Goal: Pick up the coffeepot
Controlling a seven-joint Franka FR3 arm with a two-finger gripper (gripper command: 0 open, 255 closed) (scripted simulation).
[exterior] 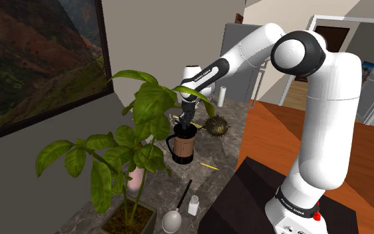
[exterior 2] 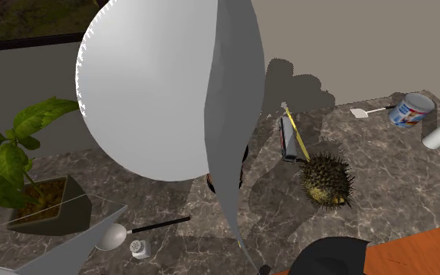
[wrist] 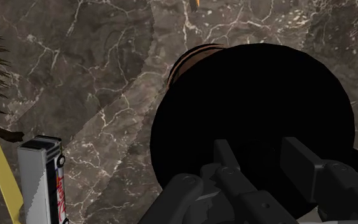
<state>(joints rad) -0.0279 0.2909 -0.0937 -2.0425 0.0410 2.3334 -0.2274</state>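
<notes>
The coffeepot [exterior: 183, 147] has a brown body in a black frame, with its handle toward the shoulder view's left. It stands upright on the dark marble surface [exterior: 228, 151], not far from the wall. The pincer [exterior: 188, 121] hangs straight over the pot's black lid [wrist: 254, 95], very close to it. It is black against black there, so I cannot tell whether it is open or has closed on anything.

On the shoulder view's left the plant [exterior: 145, 110] crowds in. Its leaves overlap the pot in that view, and one leaf crosses in front of the wrist. To the far right a spiky ball [exterior: 216, 124] sits near the pot but apart from it, with a small toy truck just beside the ball. A yellow pencil [exterior: 209, 165] lies to the near right. A spoon [exterior: 173, 218] and a white shaker [exterior: 193, 207] lie nearer still, by the stand [exterior: 245, 196]. Bare marble runs from the pot to the surface's right edge.
</notes>
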